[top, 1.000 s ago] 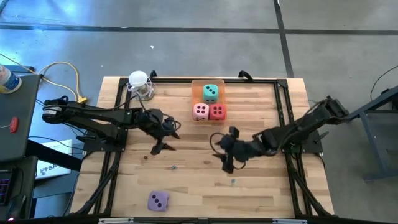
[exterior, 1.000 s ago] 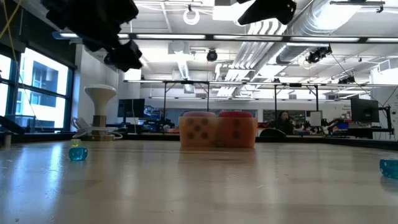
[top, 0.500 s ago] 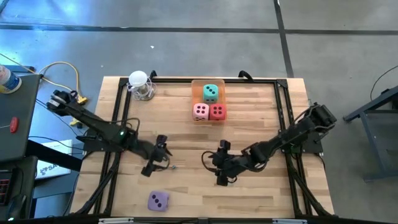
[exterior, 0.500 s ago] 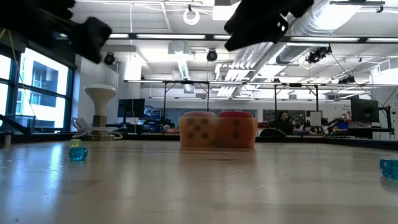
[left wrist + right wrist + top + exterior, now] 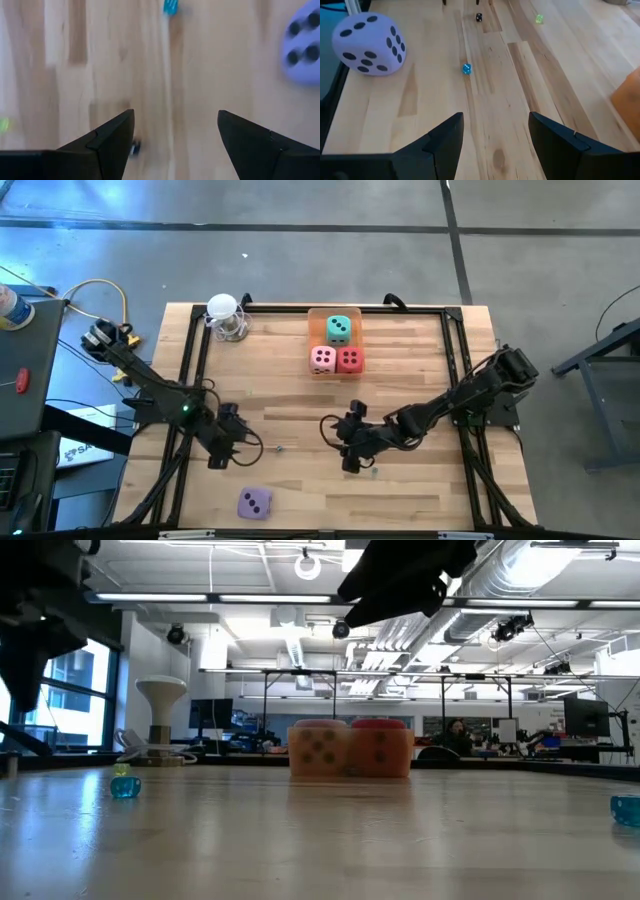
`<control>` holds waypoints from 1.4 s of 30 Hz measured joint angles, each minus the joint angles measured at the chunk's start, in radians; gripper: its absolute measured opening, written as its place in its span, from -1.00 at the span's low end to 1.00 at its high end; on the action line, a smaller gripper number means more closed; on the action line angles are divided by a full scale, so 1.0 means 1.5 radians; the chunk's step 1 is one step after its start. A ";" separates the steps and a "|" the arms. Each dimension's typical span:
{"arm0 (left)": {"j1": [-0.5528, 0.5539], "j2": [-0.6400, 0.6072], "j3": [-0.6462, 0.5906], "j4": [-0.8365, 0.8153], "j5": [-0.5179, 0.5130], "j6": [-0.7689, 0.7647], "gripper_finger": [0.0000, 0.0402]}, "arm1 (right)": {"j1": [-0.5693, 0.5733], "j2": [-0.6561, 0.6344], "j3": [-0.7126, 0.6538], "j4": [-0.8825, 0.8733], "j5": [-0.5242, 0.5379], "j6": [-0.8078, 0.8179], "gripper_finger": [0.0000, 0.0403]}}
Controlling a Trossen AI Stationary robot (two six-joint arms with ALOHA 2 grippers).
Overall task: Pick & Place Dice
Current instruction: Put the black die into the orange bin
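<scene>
The purple die [image 5: 254,502] lies alone near the table's near edge, left of centre; it also shows in the left wrist view [image 5: 302,47] and the right wrist view [image 5: 368,44]. The teal die [image 5: 339,328], the pink die [image 5: 322,359] and the red die [image 5: 349,359] stand together at the far middle on an orange tray [image 5: 316,320]. My left gripper [image 5: 222,452] hangs open above the wood, left of and beyond the purple die, its fingers [image 5: 117,131] with nothing between them. My right gripper [image 5: 346,450] hovers open over the table's middle, also with nothing in it [image 5: 495,120].
Tiny beads lie scattered on the wood: a blue one [image 5: 466,68], a dark one [image 5: 479,17], a green one [image 5: 539,19]. A white domed object [image 5: 225,312] stands at the far left corner. Black rails frame the table's left and right sides.
My left gripper has swung from the table's middle toward the near left, sinking a little and turning, and now stands closer to the purple die. My right gripper has come down and shifted slightly toward the table's left. No die has moved.
</scene>
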 joint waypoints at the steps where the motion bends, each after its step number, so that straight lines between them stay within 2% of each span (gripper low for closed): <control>1: -0.004 0.000 0.000 -0.024 0.000 -0.016 0.39 | 0.000 0.000 0.000 0.003 0.000 -0.001 0.07; 6: -0.010 0.000 -0.013 -0.112 -0.011 -0.080 0.38 | 0.000 0.000 0.000 0.013 0.000 -0.005 0.07; 15: -0.010 0.000 -0.061 -0.102 -0.043 -0.081 0.38 | 0.000 0.000 0.000 0.012 0.000 -0.005 0.07; 25: -0.010 0.000 -0.064 -0.074 -0.044 -0.080 0.38 | 0.000 0.000 0.000 0.012 0.000 -0.005 0.07; 28: -0.010 0.000 -0.064 -0.075 -0.044 -0.041 0.38 | 0.000 0.000 0.000 0.012 0.000 -0.005 0.07; 31: -0.010 0.000 -0.064 -0.075 -0.037 -0.006 0.38 | 0.000 0.000 0.000 0.011 0.000 -0.005 0.07; 42: -0.010 0.000 -0.072 -0.074 -0.002 -0.007 0.38 | 0.001 0.000 0.000 0.011 0.000 -0.005 0.07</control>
